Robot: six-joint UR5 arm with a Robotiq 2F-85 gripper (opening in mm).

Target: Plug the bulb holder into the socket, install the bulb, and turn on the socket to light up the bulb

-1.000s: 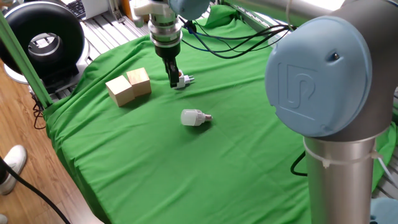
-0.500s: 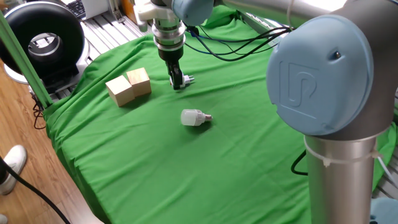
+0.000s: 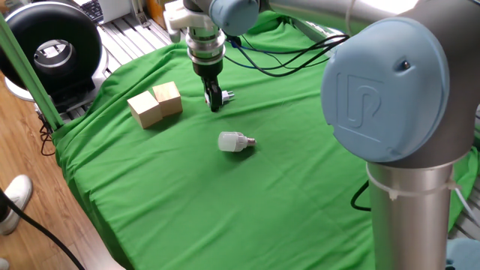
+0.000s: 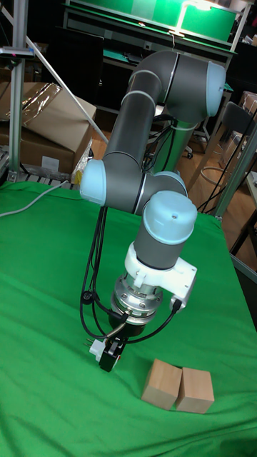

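White and light, the bulb holder [image 3: 222,95] sits pinched between my fingers [image 3: 215,100] just above the green desk [image 3: 300,150]; rigid plastic, gripped by its body, prongs free. Fragile bulb [image 3: 235,142] lies nearby.

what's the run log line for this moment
phase: pick holder | gripper: shut on bulb holder, at cloth | bulb: lying on cloth, untouched | socket: not in view
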